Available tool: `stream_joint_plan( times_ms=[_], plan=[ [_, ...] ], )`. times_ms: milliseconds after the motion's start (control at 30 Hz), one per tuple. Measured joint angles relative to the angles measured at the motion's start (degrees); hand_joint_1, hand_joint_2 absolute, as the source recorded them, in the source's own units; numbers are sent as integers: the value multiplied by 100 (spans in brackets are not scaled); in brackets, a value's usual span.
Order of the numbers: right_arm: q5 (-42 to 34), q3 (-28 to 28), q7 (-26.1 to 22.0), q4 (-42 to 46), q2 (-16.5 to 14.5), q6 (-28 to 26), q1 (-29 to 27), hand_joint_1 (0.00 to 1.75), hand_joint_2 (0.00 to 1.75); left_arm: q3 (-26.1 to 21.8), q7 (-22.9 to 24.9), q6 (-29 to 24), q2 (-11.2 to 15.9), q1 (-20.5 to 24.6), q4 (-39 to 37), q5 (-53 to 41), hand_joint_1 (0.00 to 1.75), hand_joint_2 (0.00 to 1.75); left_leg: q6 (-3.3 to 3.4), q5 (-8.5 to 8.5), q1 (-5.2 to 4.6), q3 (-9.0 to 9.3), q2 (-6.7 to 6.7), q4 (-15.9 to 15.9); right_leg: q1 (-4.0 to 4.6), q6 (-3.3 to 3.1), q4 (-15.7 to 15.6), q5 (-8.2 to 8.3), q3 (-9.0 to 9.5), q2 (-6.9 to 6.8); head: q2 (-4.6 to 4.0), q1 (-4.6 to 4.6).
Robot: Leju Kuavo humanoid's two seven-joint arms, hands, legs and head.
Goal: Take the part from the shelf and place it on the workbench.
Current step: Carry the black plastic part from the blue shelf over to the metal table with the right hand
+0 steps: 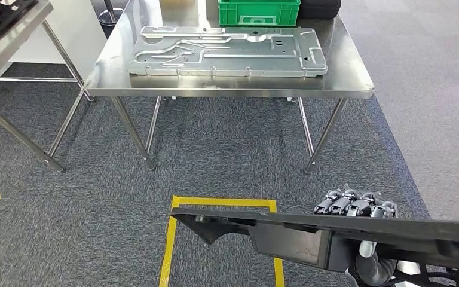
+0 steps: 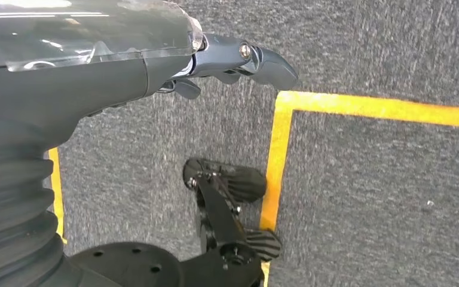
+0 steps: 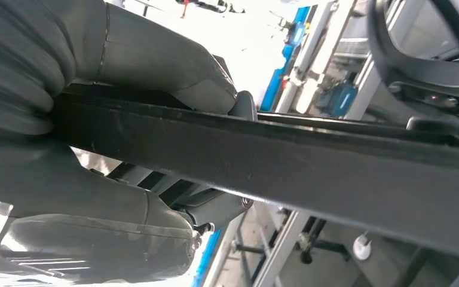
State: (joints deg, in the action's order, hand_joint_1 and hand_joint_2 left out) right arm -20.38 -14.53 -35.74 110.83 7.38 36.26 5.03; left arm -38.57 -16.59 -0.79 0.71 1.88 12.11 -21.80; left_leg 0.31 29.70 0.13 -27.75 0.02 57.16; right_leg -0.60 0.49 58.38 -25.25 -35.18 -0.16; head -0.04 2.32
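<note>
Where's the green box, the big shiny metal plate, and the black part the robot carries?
green box (image 1: 258,12), head view, front wall.
metal plate (image 1: 227,52), head view, middle.
black part (image 1: 287,236), head view, boxy middle section.

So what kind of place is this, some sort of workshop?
Probably a factory floor or assembly test area. A steel workbench carries a stamped metal panel and a green crate, yellow tape marks bays on the carpet, and the right hand grips a black part.
</note>
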Motion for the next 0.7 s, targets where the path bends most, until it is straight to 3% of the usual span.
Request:
stream_joint_plan(
  times_ms=[67, 100, 200, 233, 267, 300, 367, 433, 533, 600, 633, 700],
  plan=[
    [32, 0, 54, 18, -26, -10, 5, 169, 175, -14, 6, 2, 0, 3, 0, 7, 0, 175, -54, 46, 10, -19, 4, 190, -19, -77, -29, 4, 87, 13, 0, -9],
    [35, 0, 78, 25, -40, -12, 19, 169, 175, -25, 11, 3, -1, 10, 0, 11, 0, 175, -74, 128, 18, -130, 3, 429, -23, -112, -39, -16, 140, 12, 0, -16],
    [22, 0, 155, 28, -78, -1, 47, 169, 175, -74, 37, 2, -3, 13, 0, 18, 0, 175, -114, 592, 33, -809, 1, 1547, -15, -163, -46, -105, 228, 13, 0, -37],
    [18, 0, 170, 26, -83, 4, 46, 169, 175, -92, 48, -1, -3, 2, 0, 19, 0, 175, -120, 685, 34, -1005, 1, 1791, -11, -164, -45, -135, 255, 20, 0, -37],
    [13, -1, 171, 24, -88, 12, 45, 169, 175, -110, 57, -4, -4, -13, 0, 21, 0, 175, -120, 645, 35, -1119, 1, 1838, -9, -160, -43, -173, 298, 29, 0, -37],
    [7, -1, 168, 23, -94, 21, 46, 169, 175, -124, 64, -7, -5, -26, 0, 24, 0, 175, -114, 468, 34, -1118, 1, 1657, -8, -150, -42, -213, 351, 36, 0, -37],
    [-2, -2, 160, 22, -110, 49, 58, 169, 175, -151, 72, -14, -7, -46, 0, 28, 0, 175, -76, -114, 31, -900, 2, 852, -6, -115, -38, -311, 479, 42, 0, -35],
    [-4, -2, 157, 14, -123, 71, 75, 169, 175, -176, 77, -21, -10, -49, 0, 32, 0, 175, -16, -374, 1, -735, 2, 297, 0, -53, -36, -393, 545, 46, 0, -33],
    [-7, -2, 155, 2, -135, 75, 92, 169, 175, -209, 81, -24, -22, -55, 0, 33, 0, 175, 94, -375, -15, -666, -9, 191, 9, 58, 12, -436, 586, 50, 1, -37],
    [-8, -2, 154, -4, -137, 73, 108, 169, 175, -225, 80, -24, -36, -56, 0, 32, 0, 175, 161, -355, 7, -543, -17, 151, 3, 117, 233, -507, 533, 45, 1, -21],
    [-8, -2, 154, -5, -137, 73, 119, 169, 175, -228, 80, -24, -43, -50, 0, 32, 0, 175, 187, -336, 13, -491, -21, 134, -5, 142, 481, -599, 400, 43, 1, -10],
    [-9, -2, 153, -14, -137, 74, 132, 169, 175, -233, 79, -24, -46, -44, 0, 33, 0, 175, 223, -277, 7, -428, -25, 128, -15, 181, 1164, -860, -53, 42, 0, 13]
  ],
)
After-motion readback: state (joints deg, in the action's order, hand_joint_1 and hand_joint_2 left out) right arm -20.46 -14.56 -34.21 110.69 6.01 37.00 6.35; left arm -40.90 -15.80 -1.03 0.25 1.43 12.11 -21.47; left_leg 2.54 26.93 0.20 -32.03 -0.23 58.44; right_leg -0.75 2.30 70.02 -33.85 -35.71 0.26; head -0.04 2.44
